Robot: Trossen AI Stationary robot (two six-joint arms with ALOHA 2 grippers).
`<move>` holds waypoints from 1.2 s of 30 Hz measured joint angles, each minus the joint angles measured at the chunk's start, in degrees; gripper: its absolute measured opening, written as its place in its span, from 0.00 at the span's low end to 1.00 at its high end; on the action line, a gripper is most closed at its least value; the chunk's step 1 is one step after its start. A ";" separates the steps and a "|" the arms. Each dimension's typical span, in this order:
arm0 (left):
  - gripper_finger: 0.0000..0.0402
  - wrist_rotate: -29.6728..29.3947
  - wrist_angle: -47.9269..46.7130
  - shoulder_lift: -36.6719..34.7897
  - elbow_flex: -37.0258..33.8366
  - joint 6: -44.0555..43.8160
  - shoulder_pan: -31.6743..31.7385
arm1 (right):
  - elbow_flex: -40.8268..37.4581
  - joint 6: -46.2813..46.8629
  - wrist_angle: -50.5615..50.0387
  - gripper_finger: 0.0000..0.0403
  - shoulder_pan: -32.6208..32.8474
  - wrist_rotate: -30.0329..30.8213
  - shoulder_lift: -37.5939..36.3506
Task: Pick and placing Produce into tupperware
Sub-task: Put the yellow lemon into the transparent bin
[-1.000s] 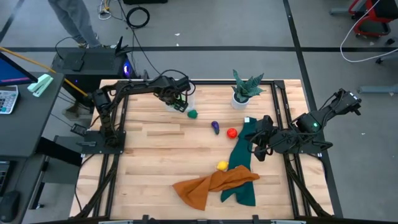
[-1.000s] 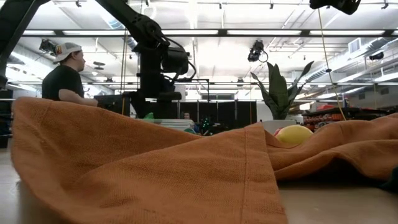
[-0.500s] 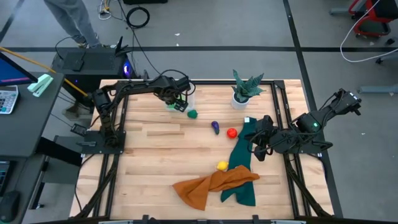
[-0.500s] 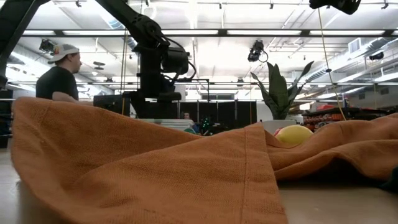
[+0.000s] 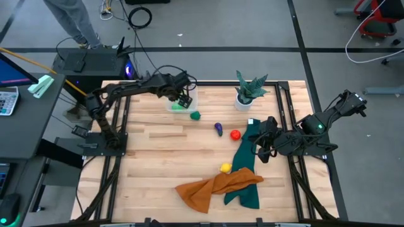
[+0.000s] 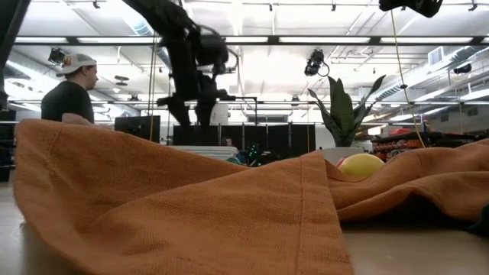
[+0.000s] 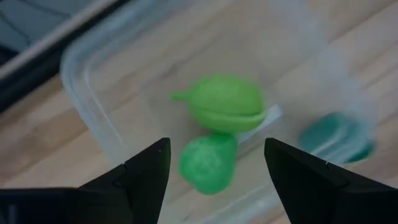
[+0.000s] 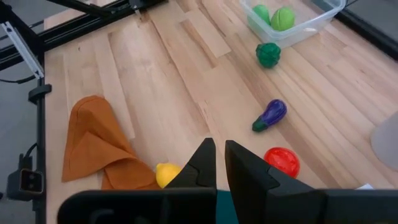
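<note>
My left gripper (image 5: 184,99) hovers open above the clear tupperware (image 7: 93,81) near the table's far edge, touching nothing. Two light green pieces (image 7: 225,102) (image 7: 208,162) lie inside it. On the wood rest the dark green piece (image 5: 195,115) just outside the tupperware, the purple piece (image 5: 218,129), the red piece (image 5: 235,134) and the yellow piece (image 5: 225,168) against the orange cloth. My right gripper (image 8: 221,152) is shut and empty, held over a dark green cloth at the table's right side.
An orange cloth (image 5: 214,186) and a dark green cloth (image 5: 247,167) lie crumpled toward the near edge; the orange one fills the low view's foreground. A spiky potted plant (image 5: 248,89) stands at the far edge. A person (image 6: 72,92) stands beyond the table.
My left gripper has risen from down at the tupperware to well above it and shifted slightly toward the far edge. The two light green pieces stay inside the tupperware. The right arm has kept still.
</note>
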 joint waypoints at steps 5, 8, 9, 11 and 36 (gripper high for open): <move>0.66 0.00 0.64 -6.41 0.00 -0.58 -1.45 | 0.00 -0.25 -0.07 0.01 -0.02 0.73 -0.02; 0.65 0.16 0.69 -9.55 0.02 -1.58 -4.55 | 0.00 -0.33 -0.37 0.01 -0.02 0.74 -0.02; 0.65 0.26 0.81 -10.43 0.02 -2.09 -5.82 | 0.00 -0.37 -0.38 0.01 -0.02 0.74 -0.02; 0.65 0.28 2.07 -11.94 0.02 -3.55 -8.86 | 0.00 -0.37 -0.74 0.01 -0.02 0.74 -0.08; 0.64 -23.69 7.30 -12.86 0.09 -26.74 -42.92 | 0.00 -11.62 4.33 0.01 -1.83 -8.59 8.67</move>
